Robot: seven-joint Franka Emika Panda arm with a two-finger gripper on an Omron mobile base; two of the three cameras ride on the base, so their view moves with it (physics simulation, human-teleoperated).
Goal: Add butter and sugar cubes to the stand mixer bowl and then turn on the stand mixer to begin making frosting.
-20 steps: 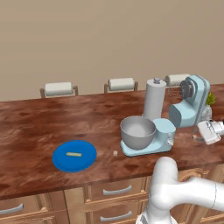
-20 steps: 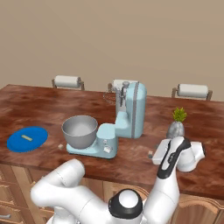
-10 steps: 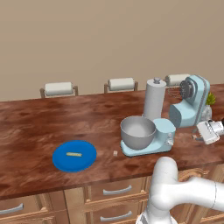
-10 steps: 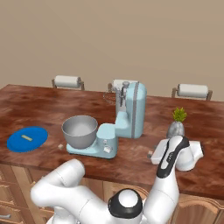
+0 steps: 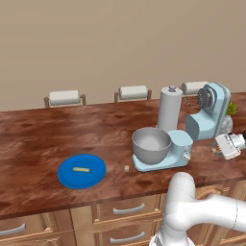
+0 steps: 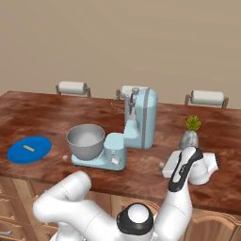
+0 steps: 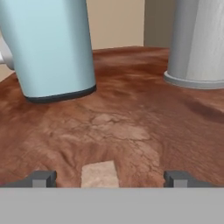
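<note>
The light-blue stand mixer [image 5: 207,115] stands on the counter with its head tilted back. Its grey metal bowl [image 5: 151,144] sits on its base. The same mixer [image 6: 140,120] and bowl [image 6: 85,140] show in the right base view. The butter [image 5: 80,169] lies on a blue plate [image 5: 96,177] to the left. One sugar cube [image 5: 126,168] lies on the wood between the plate and the mixer. My gripper [image 6: 163,167] is open, low over the counter right of the mixer. In the hand view a small pale cube [image 7: 99,175] lies between the fingertips of the gripper [image 7: 109,178], untouched.
A tall grey cylinder [image 5: 170,109] with a knob on top stands behind the mixer. A small potted plant [image 6: 190,132] sits just beyond my hand. Chair backs [image 5: 133,92] line the counter's far edge. Drawers [image 5: 127,209] run below the near edge.
The hand has edged slightly toward the mixer, jaws still wide. Nothing on the counter has moved.
</note>
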